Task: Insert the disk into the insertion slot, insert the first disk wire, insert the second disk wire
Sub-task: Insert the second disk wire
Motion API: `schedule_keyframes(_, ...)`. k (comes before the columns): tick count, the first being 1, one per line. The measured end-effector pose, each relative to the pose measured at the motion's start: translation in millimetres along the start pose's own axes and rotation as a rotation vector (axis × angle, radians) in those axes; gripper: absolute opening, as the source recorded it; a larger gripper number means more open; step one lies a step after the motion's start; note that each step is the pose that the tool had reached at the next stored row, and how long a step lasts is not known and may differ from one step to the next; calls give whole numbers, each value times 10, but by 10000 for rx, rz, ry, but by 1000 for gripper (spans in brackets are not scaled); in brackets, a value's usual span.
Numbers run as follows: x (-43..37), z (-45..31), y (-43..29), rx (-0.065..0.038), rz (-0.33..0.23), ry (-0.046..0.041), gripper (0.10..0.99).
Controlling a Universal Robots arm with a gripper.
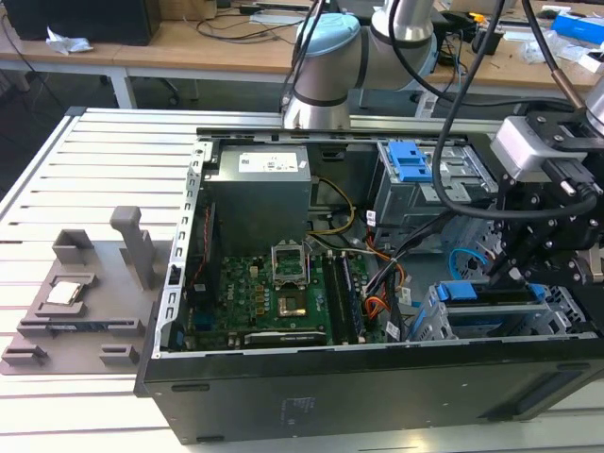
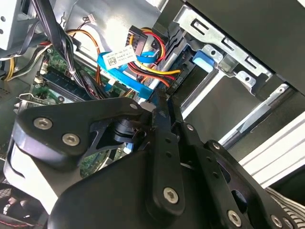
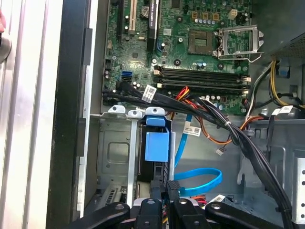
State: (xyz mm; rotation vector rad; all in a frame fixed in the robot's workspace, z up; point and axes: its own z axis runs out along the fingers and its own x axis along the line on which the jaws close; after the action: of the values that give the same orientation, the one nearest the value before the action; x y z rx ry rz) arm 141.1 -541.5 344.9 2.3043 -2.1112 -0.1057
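Note:
The disk [image 1: 470,291] sits inside the insertion slot [image 1: 429,321], with its blue handle [image 3: 156,145] showing at the silver cage's opening [image 3: 112,152]. My gripper [image 1: 510,278] hangs just behind the disk, and its black fingers [image 3: 158,191] stand close together in both wrist views. The second disk wire [image 3: 200,181], light blue, loops beside the cage and runs up to my fingertips [image 2: 164,112]. The first disk wire [image 2: 152,67], red, orange and yellow, reaches the same spot past a dark plug [image 2: 137,45]. What lies between the fingers is hidden.
A taller grey bay with a blue clip [image 1: 408,160] stands behind the cage. The green motherboard [image 1: 274,293] and the power supply [image 1: 260,165] fill the case's left half. Black cable bundles [image 3: 209,112] cross above the cage. A grey fixture [image 1: 85,293] lies outside the case at the exterior view's left.

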Motion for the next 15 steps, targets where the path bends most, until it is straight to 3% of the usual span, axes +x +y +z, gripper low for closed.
schedule_keyframes(3, -2, -31, -1, -1, -61, 1, 161)
schedule_keyframes(9, 2, 8, -7, -5, -59, 8, 161)
schedule_keyframes(15, 2, 21, 49, -2, -60, 4, 161)
